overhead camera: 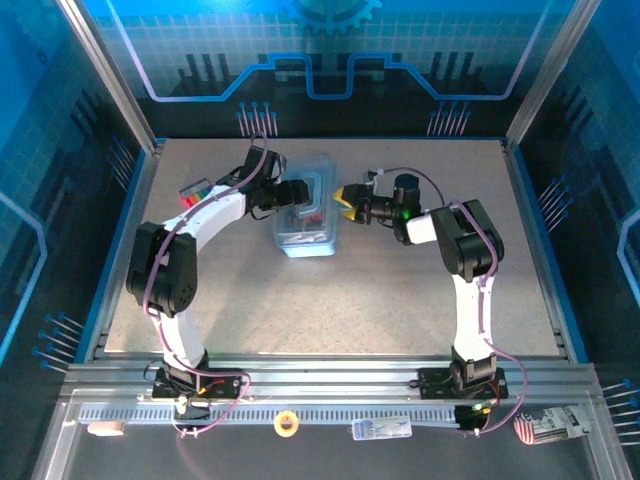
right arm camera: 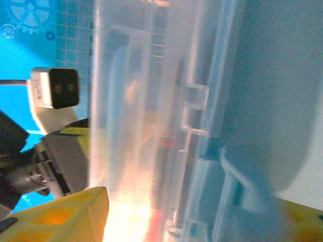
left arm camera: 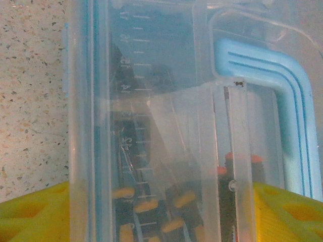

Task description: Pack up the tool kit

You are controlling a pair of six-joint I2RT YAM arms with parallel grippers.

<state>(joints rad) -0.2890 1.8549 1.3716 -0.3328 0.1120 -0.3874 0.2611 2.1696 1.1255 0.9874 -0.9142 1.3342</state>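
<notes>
— Seen from above, where is the kit?

— The clear case (overhead camera: 308, 218) is held up above the table (overhead camera: 300, 300). My left gripper (overhead camera: 292, 192) is at the case's left side and my right gripper (overhead camera: 345, 203) at its right side, both right against it. A few loose coloured pieces (overhead camera: 195, 190) lie well to the left of the case, too small to name.

— And from your left wrist?

— My yellow fingers (left arm camera: 30, 217) stand wide, one at each side of the case (left arm camera: 151, 75). Its blue handle (left arm camera: 262, 65) is by the right-hand one. Dark tools (left arm camera: 151, 206) lie inside. I cannot tell whether I am pinching it.

— Right wrist?

— My fingers (right arm camera: 60, 217) are spread wide with the case (right arm camera: 151, 101) between them. I cannot tell if they grip. Beyond the case is my left wrist camera (right arm camera: 54, 88).
</notes>
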